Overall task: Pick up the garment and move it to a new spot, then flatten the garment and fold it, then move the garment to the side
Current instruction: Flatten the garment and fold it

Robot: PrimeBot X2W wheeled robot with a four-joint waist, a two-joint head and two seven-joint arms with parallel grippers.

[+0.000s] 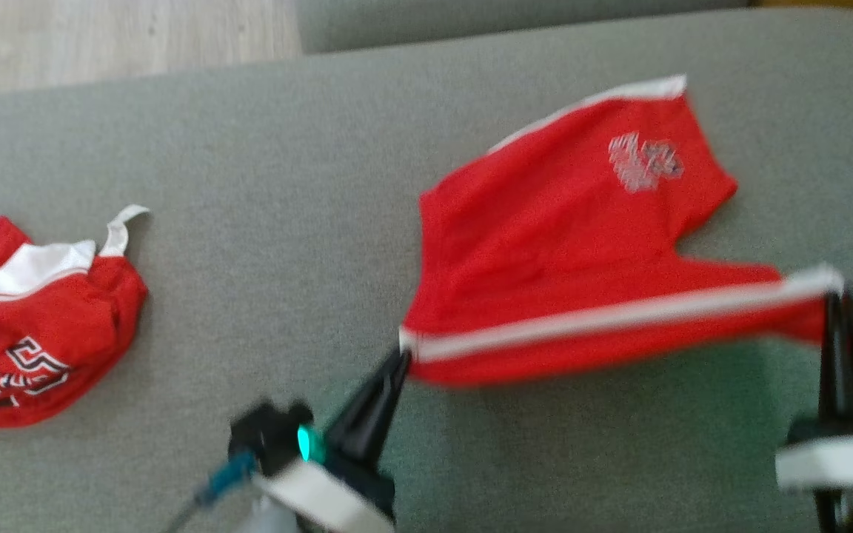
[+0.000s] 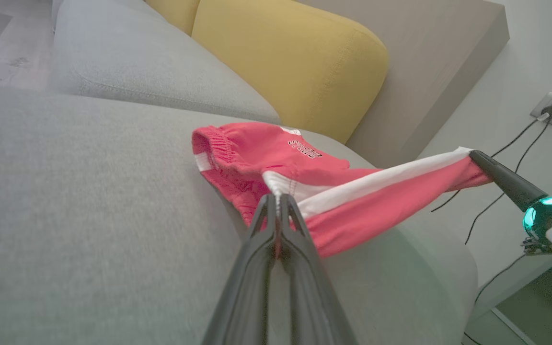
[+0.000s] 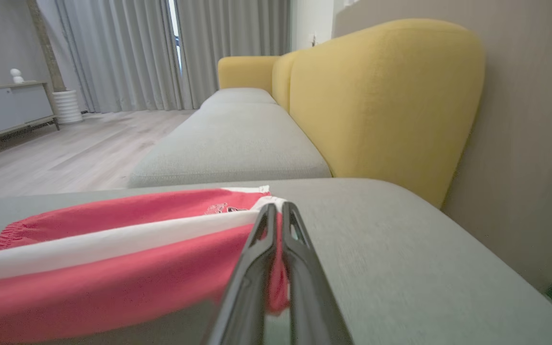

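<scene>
The garment (image 1: 567, 244) is a pair of red shorts with a white side stripe and a pale print, spread over the grey sofa seat (image 1: 286, 185). Its near edge is lifted and stretched taut between both grippers. My left gripper (image 1: 403, 354) is shut on the left corner of that edge, and my right gripper (image 1: 834, 290) is shut on the right corner. In the left wrist view my left gripper (image 2: 277, 197) pinches the garment (image 2: 352, 211) at the white stripe, with the right gripper's fingers (image 2: 501, 177) at the far end. My right gripper (image 3: 276, 207) clamps the garment (image 3: 113, 268) in the right wrist view.
A second red and white garment (image 1: 27, 326) lies crumpled at the seat's left side. Yellow back cushions (image 2: 295, 62) rise behind the seat, and another grey seat cushion (image 3: 233, 139) adjoins it. Wood floor (image 1: 115, 37) lies beyond the far edge. Cables (image 2: 511, 158) hang by the wall.
</scene>
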